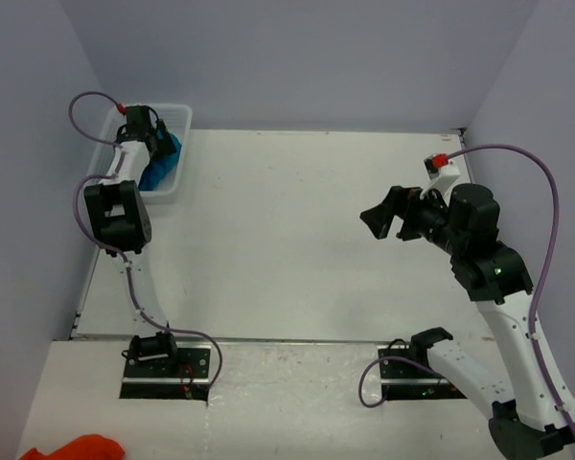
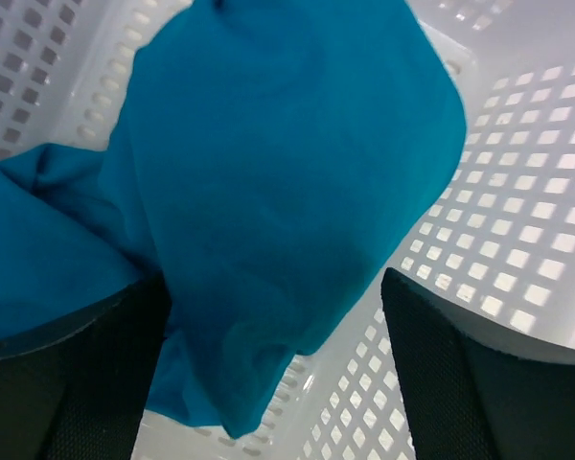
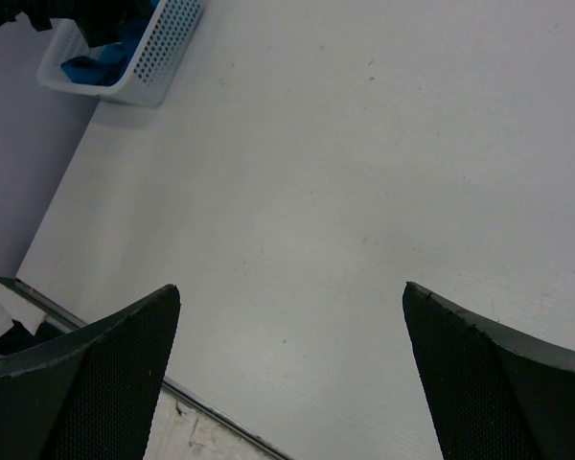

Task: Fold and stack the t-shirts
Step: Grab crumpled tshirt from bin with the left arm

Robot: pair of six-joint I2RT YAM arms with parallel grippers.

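Nearest, in the lower left corner of the overhead view, an orange cloth (image 1: 77, 448) lies by the arm bases, well apart from the work, and seems best ignored. Further up, at middle right, the right gripper (image 3: 292, 292) hangs over the bare table (image 3: 364, 144) with its jaws spread wide and nothing between them; it looks ready to take a second corner once cloth reaches the middle. Farthest off, at upper left, the left gripper (image 2: 276, 287) reaches down into the white mesh basket (image 2: 517, 192). Its jaws stand apart on either side of a rounded mound of the teal t-shirt (image 2: 287, 172), which lies crumpled inside the basket, with more teal fabric spilling toward the left edge of the wrist view. Whether that is one shirt or several I cannot tell. The step in hand appears to be picking the shirt out. To do it well, the fingers should sink a little deeper so they close on a full fold rather than a thin skin of fabric, while staying clear of the mesh wall at right. The lift should go straight up until the trailing cloth clears the rim, since the light basket could tip or come along if fabric snags in the holes.
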